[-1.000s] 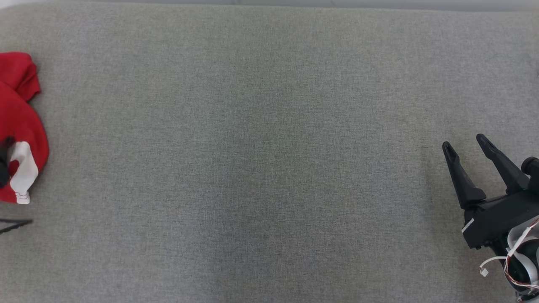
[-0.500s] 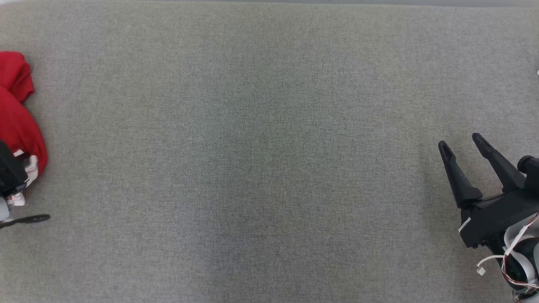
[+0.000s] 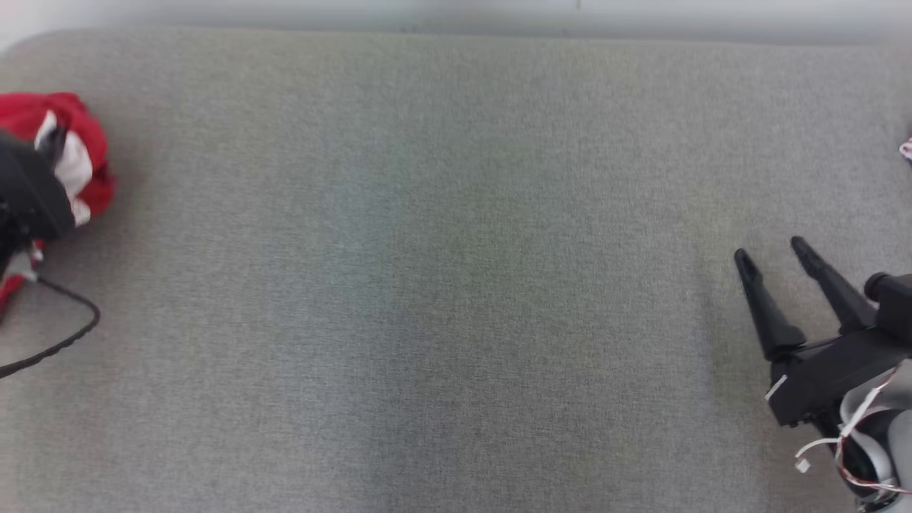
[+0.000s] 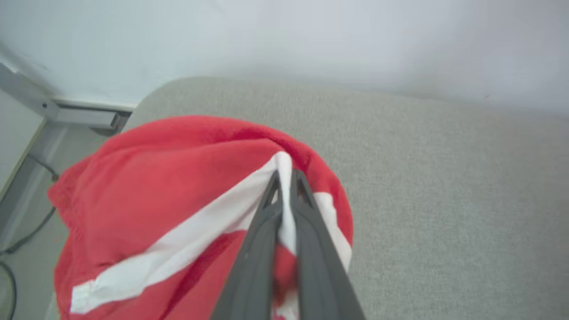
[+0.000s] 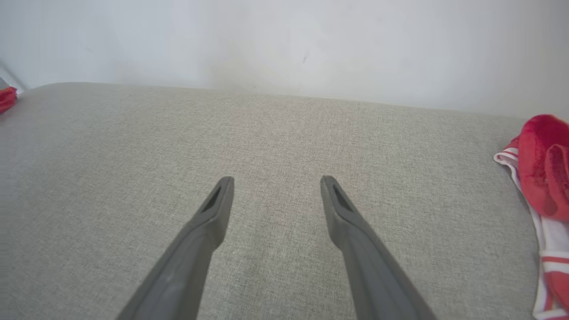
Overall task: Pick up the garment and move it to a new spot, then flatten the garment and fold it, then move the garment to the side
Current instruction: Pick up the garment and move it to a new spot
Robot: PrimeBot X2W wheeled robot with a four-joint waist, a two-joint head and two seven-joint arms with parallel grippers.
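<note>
Left gripper [image 4: 284, 178] is now shut, jaws clamped on garment [image 4: 169, 178] at its white stripe. Right gripper [image 3: 771, 251] jaws apart, idle. Grasp looks made, so lift is under way.

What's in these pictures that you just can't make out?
- Left wrist view: the left gripper, jaws shut on the garment, hides the cloth beneath them.
- Head view: the garment is cut off by the left edge and partly covered by the gripper's dark body; its type is unclear.
- Right wrist view: a red and white cloth runs off the right edge.
- Head view: a black cable leaves by the left edge.
</note>
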